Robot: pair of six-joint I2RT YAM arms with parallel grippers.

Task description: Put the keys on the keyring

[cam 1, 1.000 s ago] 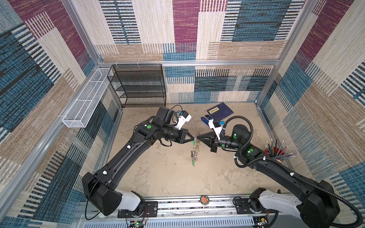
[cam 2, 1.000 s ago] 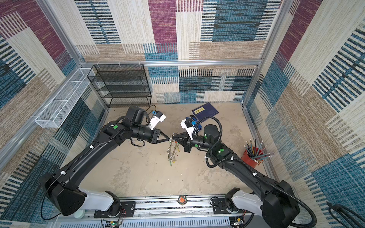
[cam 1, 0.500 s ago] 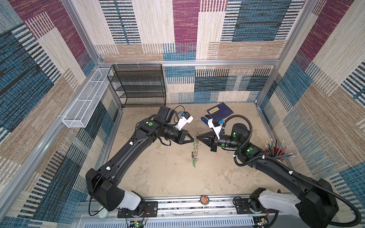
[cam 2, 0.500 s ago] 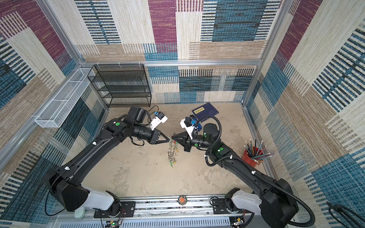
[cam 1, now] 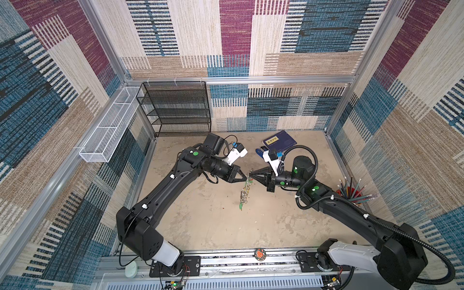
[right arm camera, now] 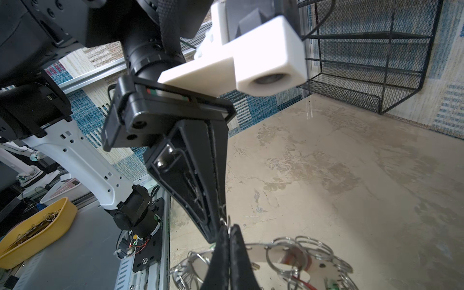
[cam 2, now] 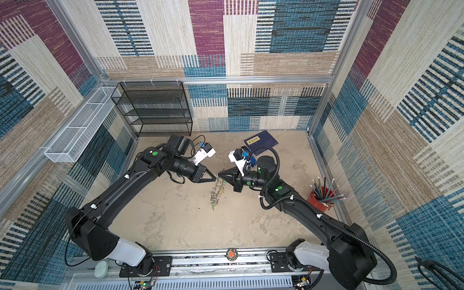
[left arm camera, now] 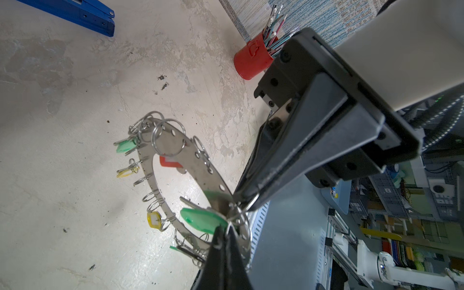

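Observation:
The keyring, a flat grey disc rimmed with split rings and coloured tags, hangs edge-on above the table's middle in both top views. My left gripper and right gripper meet tip to tip at its upper rim. Both are shut, each pinching a thin split ring there. In the left wrist view a key with a green tag lies against the disc right beside my left fingertips. In the right wrist view the disc hangs just behind my shut fingers. No key with a black tag shows.
A black mesh shelf stands at the back left and a white wire basket hangs on the left wall. A blue book and a blue stapler lie at the back. A red cup of pencils stands at the right.
The left arm's lower links have swung slightly. Both gripper tips have stayed together at the keyring's upper rim, still shut.

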